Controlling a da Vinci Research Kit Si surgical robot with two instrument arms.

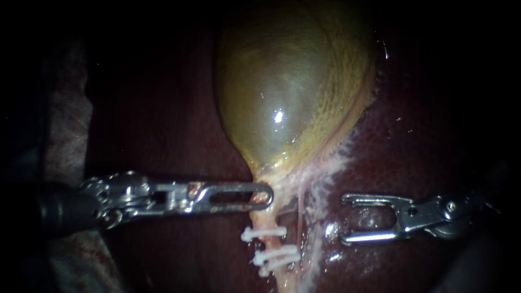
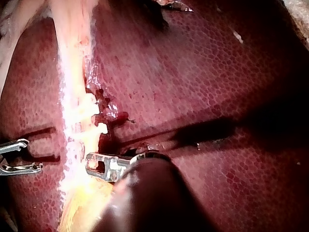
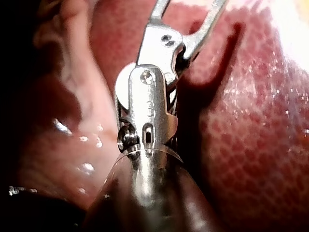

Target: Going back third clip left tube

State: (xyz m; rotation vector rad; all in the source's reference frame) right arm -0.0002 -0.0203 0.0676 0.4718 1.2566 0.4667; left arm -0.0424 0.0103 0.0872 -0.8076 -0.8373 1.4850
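The soft, slick tube [image 1: 266, 220] probably tears easily, so the left instrument [image 1: 267, 195] sensibly grips it above the clips [image 1: 264, 234], while the right instrument [image 1: 345, 218] gapes wide, empty.

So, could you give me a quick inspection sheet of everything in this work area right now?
Surface: liver, dark red and wet, with the gallbladder lying on it.
Job's things: tube below the gallbladder, with white clips set across it.
Clutter: nothing seen.
Instruments: right instrument has its jaws open and empty, away from the tube; left instrument has its tip at the gallbladder's neck.
Cables: nothing seen.
Surroundings: pale material beside the liver, cannot tell what; the rest is dark.
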